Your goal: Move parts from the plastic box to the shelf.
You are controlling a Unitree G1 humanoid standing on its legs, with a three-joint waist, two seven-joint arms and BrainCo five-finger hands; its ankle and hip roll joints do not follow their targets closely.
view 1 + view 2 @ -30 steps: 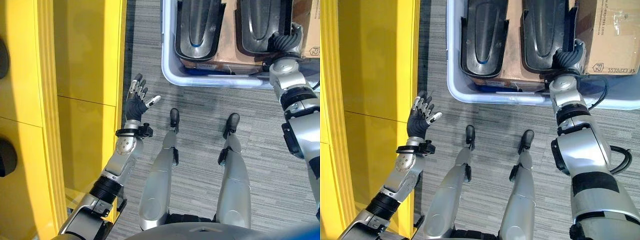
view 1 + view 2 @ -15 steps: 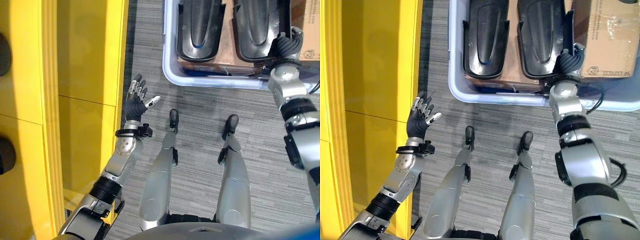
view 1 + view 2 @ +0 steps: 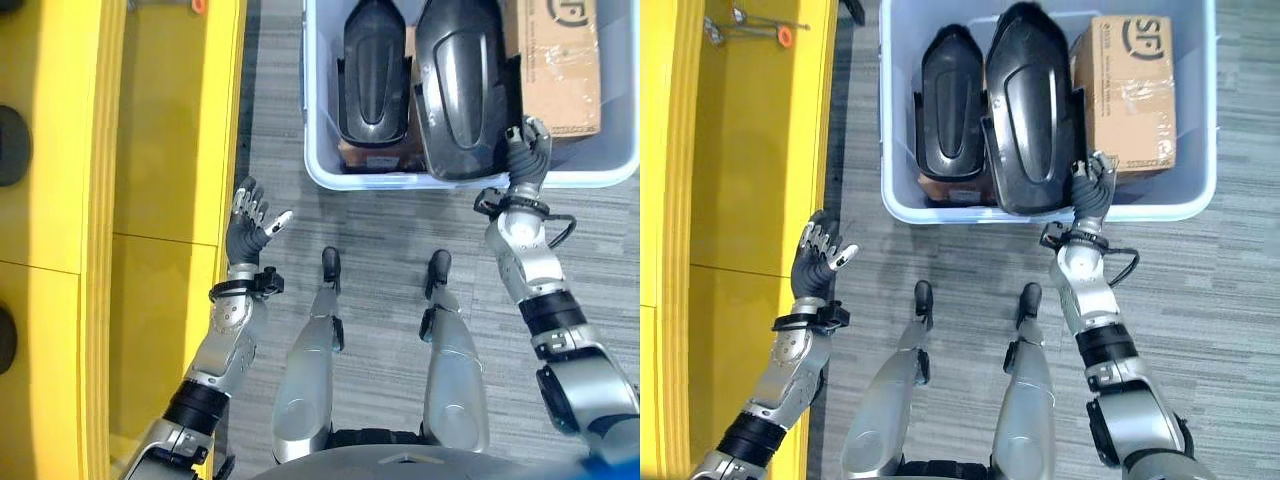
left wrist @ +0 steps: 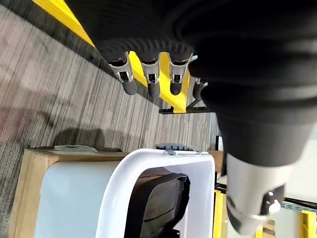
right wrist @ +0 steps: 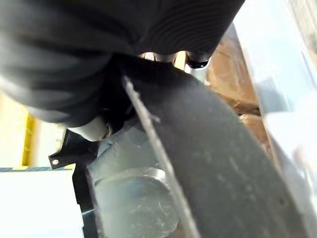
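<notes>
Where the pale plastic box (image 3: 902,205) sits on a brown cardboard box, two black moulded parts lie in it side by side: the larger part (image 3: 1028,110) is raised at its near end over the box's front rim, and the smaller part (image 3: 951,105) lies lower, just to its left. A taped cardboard carton (image 3: 1128,90) fills the box's right end. The right hand (image 3: 1089,195) is at the larger part's near right corner, its fingers (image 3: 1096,170) curled over the edge and clamped on it; the right wrist view shows the black edge pressed into the palm. Well apart, the left hand (image 3: 246,226) hangs beside the yellow shelf (image 3: 150,200), palm down, its fingers (image 4: 128,78) loosely spread and holding nothing.
</notes>
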